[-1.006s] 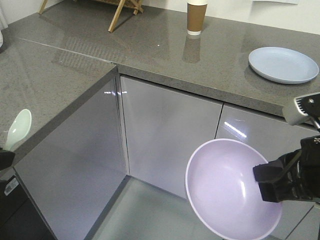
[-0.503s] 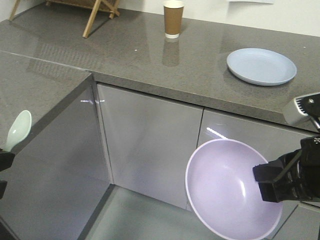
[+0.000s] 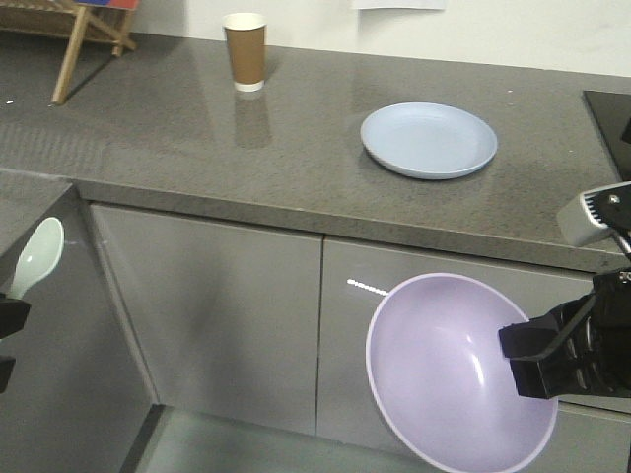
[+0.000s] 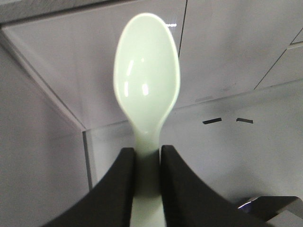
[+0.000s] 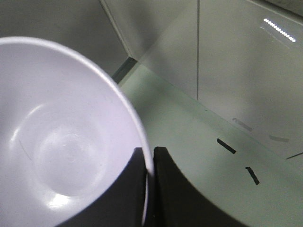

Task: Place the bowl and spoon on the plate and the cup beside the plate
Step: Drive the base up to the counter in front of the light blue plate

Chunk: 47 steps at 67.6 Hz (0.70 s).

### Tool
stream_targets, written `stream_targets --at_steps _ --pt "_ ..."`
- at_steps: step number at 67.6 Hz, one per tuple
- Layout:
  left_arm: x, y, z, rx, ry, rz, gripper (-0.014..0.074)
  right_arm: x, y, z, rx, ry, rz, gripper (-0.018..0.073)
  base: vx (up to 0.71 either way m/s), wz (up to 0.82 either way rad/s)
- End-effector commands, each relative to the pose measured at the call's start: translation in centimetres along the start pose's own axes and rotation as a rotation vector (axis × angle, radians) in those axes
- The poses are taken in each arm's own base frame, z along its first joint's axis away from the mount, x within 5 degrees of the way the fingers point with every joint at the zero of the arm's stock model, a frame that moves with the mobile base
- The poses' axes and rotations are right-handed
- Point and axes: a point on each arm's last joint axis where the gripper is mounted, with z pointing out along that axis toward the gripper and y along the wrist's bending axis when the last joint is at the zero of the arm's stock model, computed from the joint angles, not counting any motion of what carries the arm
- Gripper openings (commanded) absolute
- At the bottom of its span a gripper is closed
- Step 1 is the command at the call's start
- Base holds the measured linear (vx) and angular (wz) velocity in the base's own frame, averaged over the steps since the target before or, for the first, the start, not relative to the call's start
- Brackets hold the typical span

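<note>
My right gripper (image 3: 523,360) (image 5: 150,158) is shut on the rim of the lavender bowl (image 3: 449,370) (image 5: 57,142), held in the air below counter height, its opening facing the front camera. At the left edge my left gripper (image 3: 8,313) (image 4: 147,153) is shut on the handle of the mint-green spoon (image 3: 35,256) (image 4: 147,94), scoop pointing up. The pale blue plate (image 3: 429,140) lies bare on the grey counter (image 3: 197,148). The brown paper cup (image 3: 245,51) stands upright at the counter's back, well left of the plate.
Glossy grey cabinet doors (image 3: 217,315) run under the counter edge, close behind both held things. A wooden stand leg (image 3: 74,49) sits at the back left. A black hob edge (image 3: 611,113) shows at far right.
The whole scene has slid left in view: the plate now sits more central, the cup further left, and the side counter has nearly left the frame. Both grippers keep their holds, unchanged relative to the camera.
</note>
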Motion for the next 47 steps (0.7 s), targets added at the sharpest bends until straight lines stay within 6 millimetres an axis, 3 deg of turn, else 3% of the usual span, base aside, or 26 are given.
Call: stream_targets --at_steps 1,47 --pt "-1.01 -0.13 -0.82 0.002 -0.089 -0.005 0.0101 -1.02 0.30 -0.86 -0.004 -0.088 -0.008 -0.0001 0.14 -0.29" --pt "-1.01 -0.13 -0.82 0.002 -0.089 -0.005 0.0101 -0.99 0.30 -0.86 -0.005 -0.085 -0.008 -0.0001 0.11 -0.16"
